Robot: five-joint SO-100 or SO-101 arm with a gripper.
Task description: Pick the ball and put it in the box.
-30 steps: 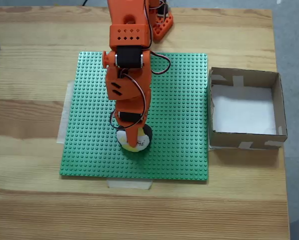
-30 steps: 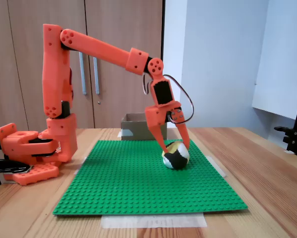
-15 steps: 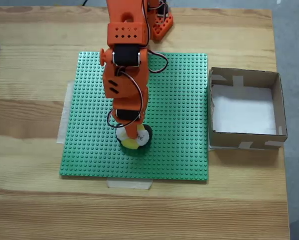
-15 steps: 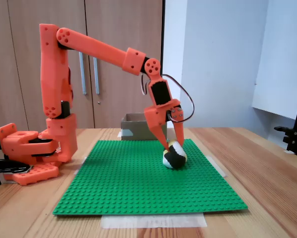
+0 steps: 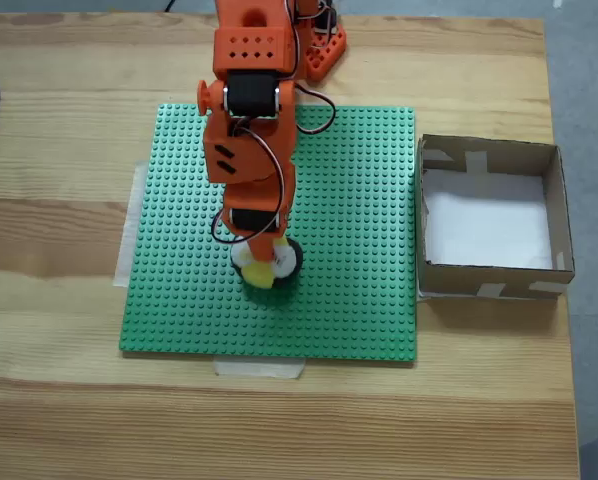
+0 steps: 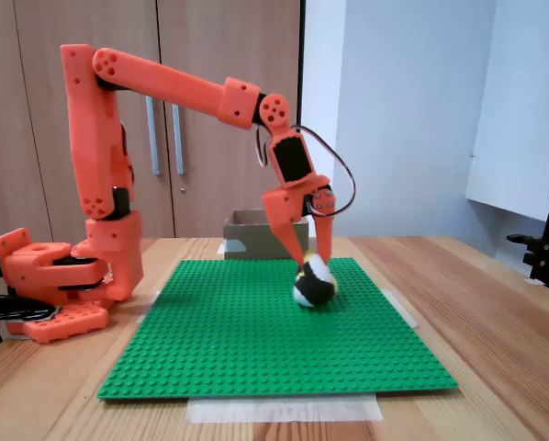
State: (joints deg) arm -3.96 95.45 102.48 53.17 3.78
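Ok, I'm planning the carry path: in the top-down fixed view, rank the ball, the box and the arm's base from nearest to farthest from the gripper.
1. The ball: clamped in the gripper, over the green baseplate.
2. The box: off to the right, beside the baseplate.
3. The arm's base: at the top edge. Box and base are nearly equal; ranking uncertain.

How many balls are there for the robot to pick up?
1. The ball is in the jaws, over the near middle of the green mat, left of the box in the top-down fixed view. None seen elsewhere.
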